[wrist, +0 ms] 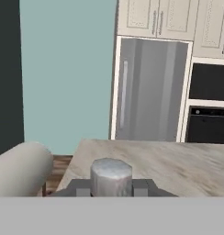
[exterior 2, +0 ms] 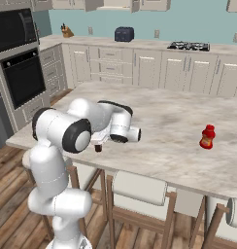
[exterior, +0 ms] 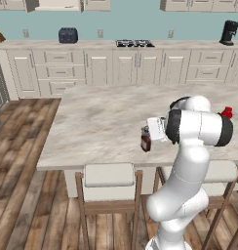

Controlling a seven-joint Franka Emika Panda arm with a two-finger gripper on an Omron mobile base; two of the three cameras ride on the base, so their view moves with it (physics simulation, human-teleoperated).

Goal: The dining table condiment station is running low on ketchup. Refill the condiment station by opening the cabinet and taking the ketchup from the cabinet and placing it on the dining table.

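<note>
Now ketchup (exterior: 146, 140) in gripper (exterior: 149, 133) over dining table (exterior: 101, 122)

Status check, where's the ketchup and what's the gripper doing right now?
Gripper shut on ketchup. Bottle upright over dining table, near its front edge. Small red bottle stands far off; nothing in the way.

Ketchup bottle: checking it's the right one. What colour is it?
Dark reddish-brown ketchup, held in the gripper; clearest in the left base view.

The dining table (exterior 2: 154, 121), marble-topped, bears a small red bottle (exterior 2: 207, 136) standing upright near its right side.
</note>
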